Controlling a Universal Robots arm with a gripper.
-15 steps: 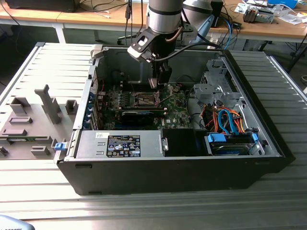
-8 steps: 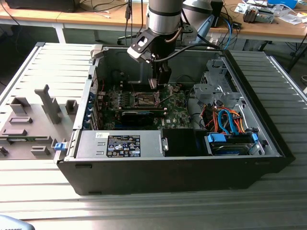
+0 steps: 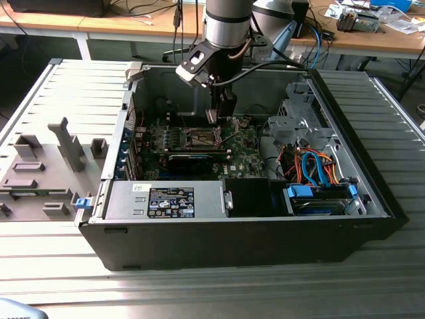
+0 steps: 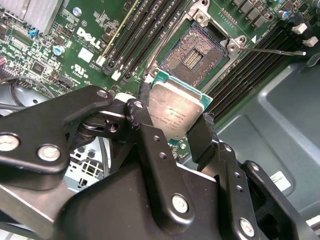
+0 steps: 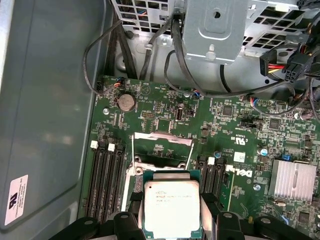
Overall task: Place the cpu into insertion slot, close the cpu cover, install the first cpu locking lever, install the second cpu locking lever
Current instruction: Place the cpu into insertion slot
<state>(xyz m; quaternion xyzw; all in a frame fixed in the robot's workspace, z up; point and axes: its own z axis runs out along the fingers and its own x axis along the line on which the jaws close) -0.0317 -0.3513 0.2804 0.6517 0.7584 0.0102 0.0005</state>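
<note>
- While the arm hangs down into the open computer case (image 3: 232, 246), its gripper (image 3: 214, 117) sits low over the green motherboard (image 3: 247, 158), about at the middle of the case in the exterior view.
- From both wrist views I can see the gripper (image 4: 175, 114) partly closed, its two black fingers (image 4: 145, 117) pinching the cpu (image 4: 176, 111) by two opposite edges.
- The cpu (image 5: 171, 207) shows its pale silver face to the cameras, with a green rim around the metal.
- It is clear of the board and not seated; in the second wrist view its far corner overlaps the near edge of the insertion slot (image 4: 192, 54).
- The insertion slot lies open, its dark centre bare inside the silvery rim.
- A thin locking lever (image 4: 272, 51) sticks out sideways from one corner of the slot, passing over the black memory slots (image 4: 250, 65) beside it.
- More memory slots (image 5: 106, 175) flank the socket area in the first wrist view, with a round coin battery (image 5: 126, 102) farther off and a finned silver heatsink (image 5: 292, 180) well to the side.
- A grey metal drive cage (image 5: 215, 25) stands past the board, black cables looping beneath it.
- Towards the exterior view's right, orange and blue cables (image 3: 317, 166) are bundled inside the case; a boxy power supply (image 3: 166, 199) runs along the near wall.
- The case rests on a ribbed metal table (image 3: 199, 289), and grey fixtures (image 3: 40, 174) stand on it at the exterior view's left.
</note>
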